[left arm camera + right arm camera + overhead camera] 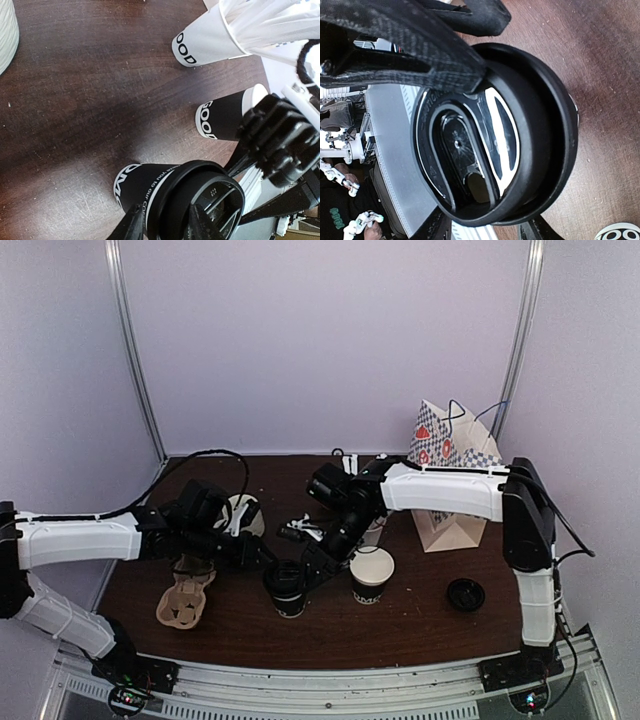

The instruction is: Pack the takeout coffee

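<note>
Two black takeout cups stood near the middle of the table [240,635]. The left gripper [166,224] straddled the edge of the lid on the nearer cup [142,192], jaws part-open; whether they pressed its wall could not be told. The right gripper [485,47] pinched the rim of the lid [520,150] atop that cup. The second cup [371,577] stood uncovered just beside it.

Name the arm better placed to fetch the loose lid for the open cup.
Right. The loose lid lies near the right arm's base, right of the open cup; the left end effector flanks the lidded cup, farther away.
</note>
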Robot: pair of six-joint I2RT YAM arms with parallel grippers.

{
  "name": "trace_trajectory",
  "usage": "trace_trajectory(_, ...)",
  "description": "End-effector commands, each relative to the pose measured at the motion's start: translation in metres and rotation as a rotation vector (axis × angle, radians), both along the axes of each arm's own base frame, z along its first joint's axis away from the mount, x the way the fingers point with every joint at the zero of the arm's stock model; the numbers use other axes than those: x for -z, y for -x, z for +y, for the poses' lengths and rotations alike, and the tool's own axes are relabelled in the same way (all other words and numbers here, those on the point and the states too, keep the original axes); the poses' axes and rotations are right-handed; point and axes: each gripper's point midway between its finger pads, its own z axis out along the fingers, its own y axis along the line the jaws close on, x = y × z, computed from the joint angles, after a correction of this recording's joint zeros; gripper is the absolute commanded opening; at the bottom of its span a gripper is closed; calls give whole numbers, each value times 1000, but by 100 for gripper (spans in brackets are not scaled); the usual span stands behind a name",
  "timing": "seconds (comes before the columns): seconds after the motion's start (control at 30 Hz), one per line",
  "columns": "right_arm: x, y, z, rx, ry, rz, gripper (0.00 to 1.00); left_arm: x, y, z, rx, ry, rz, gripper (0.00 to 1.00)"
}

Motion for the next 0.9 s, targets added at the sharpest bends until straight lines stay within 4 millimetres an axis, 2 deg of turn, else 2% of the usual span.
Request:
trace_trajectory(0.0, 71, -19, -27, 48, 268, -102, 46, 43, 22, 25, -26, -104, 126, 33)
trace_trajectory(0.1, 88, -13, -33, 30, 335, -117, 46, 50, 26, 28, -30, -112, 140, 32)
trace_trajectory(0.23, 93, -14, -34, 22, 373, -157, 46, 54, 26, 28, -36, -119, 149, 32)
trace_trajectory(0.33, 87, -18, -34, 15, 368, -193, 46, 56, 27, 29, -39, -128, 150, 32)
trace_trajectory(0.57, 49, -30, -37, -58, 322, -370, 46, 59, 29, 28, -32, -138, 148, 32)
trace_trajectory(0.67, 41, -33, -37, -53, 304, -408, 46, 62, 30, 29, -31, -145, 149, 32)
trace_trajectory(0.77, 45, -22, -29, -79, 268, -327, 46, 66, 31, 29, -31, -148, 154, 32)
trace_trajectory(0.87, 37, -11, -22, -100, 210, -290, 47, 66, 31, 31, -36, -152, 156, 32)
